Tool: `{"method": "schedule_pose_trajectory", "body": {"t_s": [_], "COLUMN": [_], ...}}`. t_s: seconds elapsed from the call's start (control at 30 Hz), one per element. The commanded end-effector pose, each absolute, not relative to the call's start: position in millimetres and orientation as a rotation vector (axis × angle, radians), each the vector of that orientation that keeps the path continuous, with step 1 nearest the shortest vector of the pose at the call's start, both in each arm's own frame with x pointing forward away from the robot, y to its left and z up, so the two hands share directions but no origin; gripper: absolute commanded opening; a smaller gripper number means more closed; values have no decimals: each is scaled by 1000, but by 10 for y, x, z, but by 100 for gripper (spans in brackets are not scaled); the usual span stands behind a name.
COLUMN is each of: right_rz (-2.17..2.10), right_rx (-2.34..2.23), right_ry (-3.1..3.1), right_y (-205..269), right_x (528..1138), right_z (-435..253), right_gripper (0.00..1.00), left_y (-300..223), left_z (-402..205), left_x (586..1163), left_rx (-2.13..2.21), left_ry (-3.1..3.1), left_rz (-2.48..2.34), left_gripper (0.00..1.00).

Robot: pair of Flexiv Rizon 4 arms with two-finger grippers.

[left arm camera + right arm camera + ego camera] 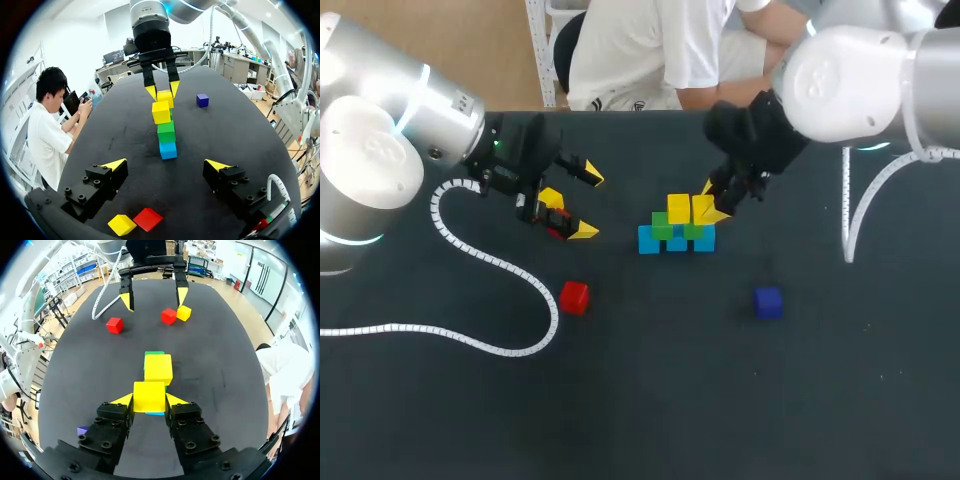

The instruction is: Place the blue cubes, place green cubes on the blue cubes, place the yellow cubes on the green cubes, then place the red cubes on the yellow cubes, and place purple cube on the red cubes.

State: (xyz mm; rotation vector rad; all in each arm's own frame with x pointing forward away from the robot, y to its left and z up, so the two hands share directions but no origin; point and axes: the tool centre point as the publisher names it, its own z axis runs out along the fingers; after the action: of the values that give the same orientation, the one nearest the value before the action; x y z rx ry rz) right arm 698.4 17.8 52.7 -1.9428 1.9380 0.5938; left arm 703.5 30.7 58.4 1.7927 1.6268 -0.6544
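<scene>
Three blue cubes (650, 241) stand in a row at mid-table with green cubes (662, 226) on them. One yellow cube (678, 208) rests on the green layer. My right gripper (712, 202) is shut on a second yellow cube (149, 396) beside the first yellow cube (158, 368), over the right end of the stack. My left gripper (588, 203) hangs open to the left, above a loose yellow cube (122, 224) and a red cube (148, 219), touching neither. Another red cube (574, 297) lies nearer the front. The purple cube (768, 302) sits front right.
My left arm's white ribbed cable (490, 262) loops across the dark table (650, 400) on the left, close to the lone red cube. My right arm's cable (855, 210) hangs at the right.
</scene>
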Motion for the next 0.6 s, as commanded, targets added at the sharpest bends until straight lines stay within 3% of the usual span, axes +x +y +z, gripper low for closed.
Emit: {"method": "schedule_pose_trajectory", "body": {"t_s": [0.03,0.6], "right_rz": [598,595], "right_rx": [-1945,-1937], "right_ry": [1937,1945], "right_y": [195,201], "right_x": [6999,7014], "right_z": [527,511], "right_gripper": [0,0], "left_y": [303,303], "left_z": [584,584], "left_x": [7052,7052], "left_rx": [1797,1797], "left_ry": [1629,1629], "left_rz": [-656,-656], "left_gripper": [100,100]}}
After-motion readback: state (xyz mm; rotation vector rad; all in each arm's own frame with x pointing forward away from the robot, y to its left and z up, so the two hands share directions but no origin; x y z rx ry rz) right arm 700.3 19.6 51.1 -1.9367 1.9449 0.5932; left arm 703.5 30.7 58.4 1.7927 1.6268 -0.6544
